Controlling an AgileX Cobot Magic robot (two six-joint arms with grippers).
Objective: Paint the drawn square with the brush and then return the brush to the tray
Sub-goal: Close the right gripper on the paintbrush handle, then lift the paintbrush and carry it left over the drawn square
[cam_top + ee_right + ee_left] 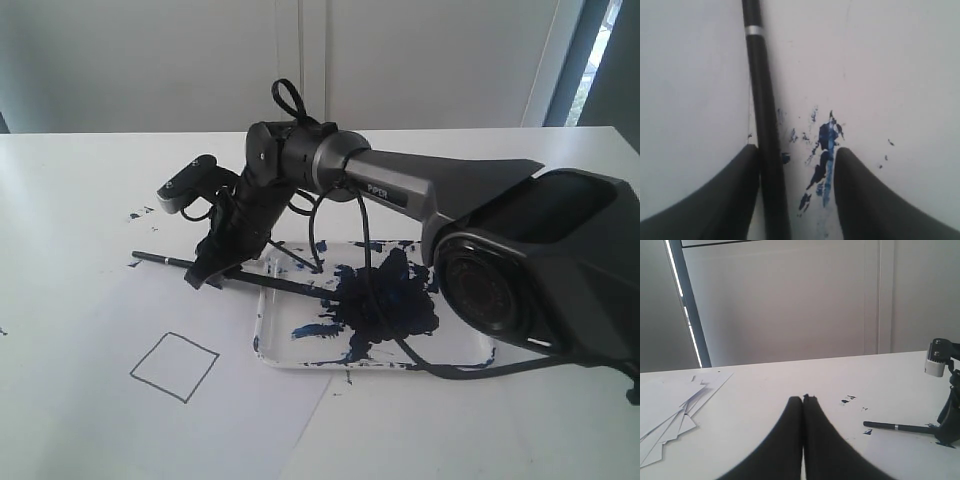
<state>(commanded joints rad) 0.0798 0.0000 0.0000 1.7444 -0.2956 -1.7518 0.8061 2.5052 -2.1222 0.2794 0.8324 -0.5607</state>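
The brush (762, 100) lies flat, handle out over the paper (90, 340), and crosses the tray (285, 310) rim towards the paint blob (385, 300). It looks light, thin and stiff, with a smooth round handle that will likely roll or slip under a loose pinch. The best hold is mid-handle, clear of the silver band (754, 30) and any wet paint. The right hand (796, 150) straddles just that stretch, jaws wide, one finger (735, 190) right against the handle, the other well off it, so nothing is gripped yet. The square (175, 366) sits bare and white on the paper, nearer the camera than the brush. The left hand (803, 399) hangs over the bench (80, 180) away from the work, pinched closed on nothing. The count: one brush, one square, one tray, two hands, plus a fan of loose sheets (670, 405).
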